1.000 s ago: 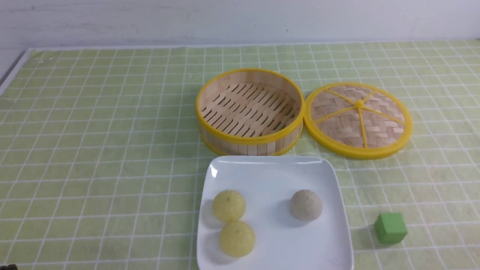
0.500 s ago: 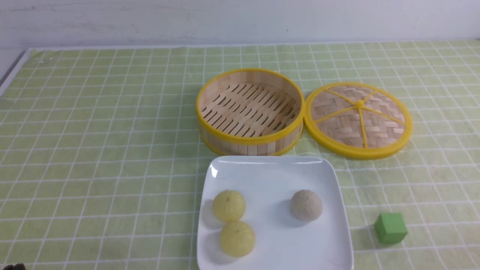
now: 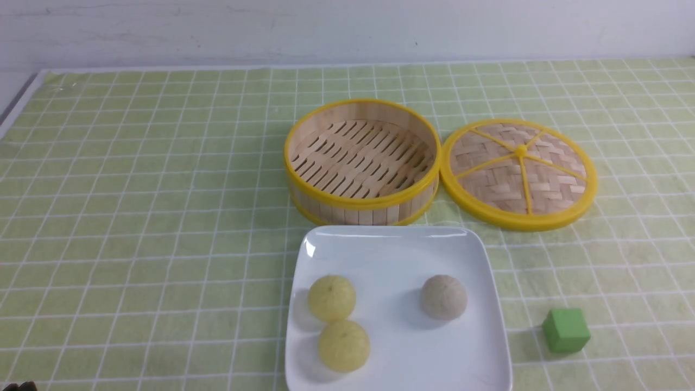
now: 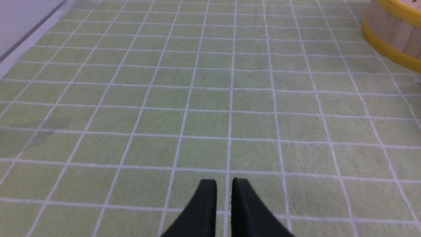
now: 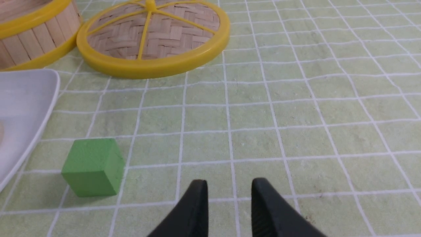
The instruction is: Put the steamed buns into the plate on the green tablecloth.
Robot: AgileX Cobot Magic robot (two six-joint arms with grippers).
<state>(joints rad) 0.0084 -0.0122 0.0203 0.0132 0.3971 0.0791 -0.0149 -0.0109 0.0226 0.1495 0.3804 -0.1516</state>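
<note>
Three steamed buns lie in the white square plate [image 3: 391,255] on the green tablecloth [image 3: 136,217]. Two are pale yellow [image 3: 332,297] [image 3: 343,345], one behind the other on the plate's left. The grey-beige one [image 3: 443,296] sits apart on its right. My left gripper [image 4: 224,181] hovers over bare cloth left of the plate, its jaws a narrow gap apart with nothing between. My right gripper [image 5: 229,181] is open wider and empty over bare cloth right of the plate [image 5: 23,98]. Both arms are almost wholly outside the front view.
An empty bamboo steamer [image 3: 361,163] with a yellow rim stands just behind the plate. Its woven lid [image 3: 518,172] lies flat to the right, touching it. A green cube [image 3: 566,329] sits right of the plate, close to my right gripper [image 5: 92,167].
Buns, plate, steamer, lid and cube have not moved. A dark scrap at the front view's bottom left corner has crept slightly right.
</note>
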